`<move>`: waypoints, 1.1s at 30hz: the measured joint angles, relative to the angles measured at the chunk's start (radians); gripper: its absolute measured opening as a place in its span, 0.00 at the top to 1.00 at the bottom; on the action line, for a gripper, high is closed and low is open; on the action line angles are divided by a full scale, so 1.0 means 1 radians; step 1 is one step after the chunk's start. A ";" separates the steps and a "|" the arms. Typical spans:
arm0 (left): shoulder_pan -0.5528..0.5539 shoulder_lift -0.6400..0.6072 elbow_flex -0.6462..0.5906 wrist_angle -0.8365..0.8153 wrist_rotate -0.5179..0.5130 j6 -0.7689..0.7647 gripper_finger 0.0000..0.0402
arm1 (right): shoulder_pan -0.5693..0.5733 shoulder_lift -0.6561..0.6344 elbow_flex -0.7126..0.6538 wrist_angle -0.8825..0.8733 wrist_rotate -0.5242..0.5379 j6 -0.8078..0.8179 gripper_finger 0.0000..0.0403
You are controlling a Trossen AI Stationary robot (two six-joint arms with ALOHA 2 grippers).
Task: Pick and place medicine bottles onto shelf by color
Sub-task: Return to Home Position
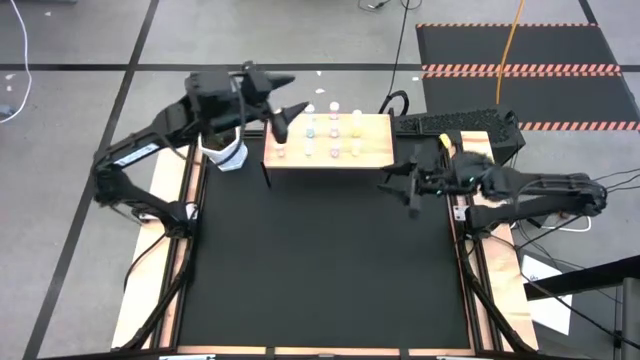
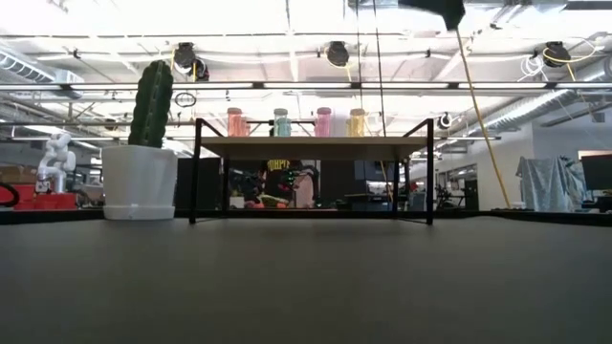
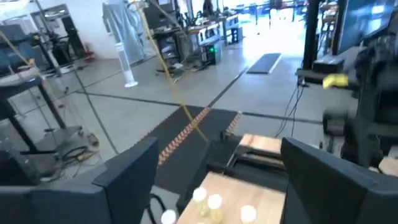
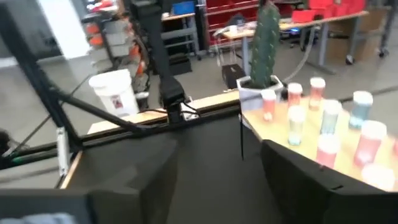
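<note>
left end effector [image 1: 286,102], wide and empty, hangs at the left end of the shelf [image 1: 378,152]; medicine bottles [image 1: 333,128] lie rightward. right end effector [image 1: 403,188], wide, waits near its right end.

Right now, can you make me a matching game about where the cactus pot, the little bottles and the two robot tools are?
1 cactus pot
2 medicine bottles
3 left tool
4 right tool

A on top of the shelf
B over the black mat, off the shelf's right end
C standing beside the shelf's left end
D hanging over the shelf's left end

Pairs: 1-C, 2-A, 3-D, 4-B
</note>
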 joint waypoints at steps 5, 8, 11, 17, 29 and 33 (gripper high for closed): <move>0.000 -0.133 -0.253 0.053 -0.008 -0.056 0.32 | -0.043 -0.005 0.165 -0.151 -0.057 -0.052 0.65; -0.008 -0.225 -0.459 0.158 -0.003 -0.143 0.42 | -0.057 -0.038 0.199 -0.258 -0.058 -0.080 0.77; -0.046 -0.321 -0.643 0.289 0.007 -0.197 0.49 | -0.061 -0.098 0.184 -0.312 -0.131 -0.089 0.88; -0.128 -0.511 -0.903 0.419 -0.087 -0.166 0.65 | -0.061 -0.269 0.066 -0.315 -0.190 -0.075 0.98; -0.185 -0.802 -1.255 0.551 0.011 -0.153 0.99 | -0.061 -0.509 -0.238 -0.197 -0.184 -0.037 1.00; -0.184 -0.922 -1.389 0.619 0.046 -0.088 0.97 | -0.061 -0.609 -0.347 -0.158 -0.196 0.009 1.00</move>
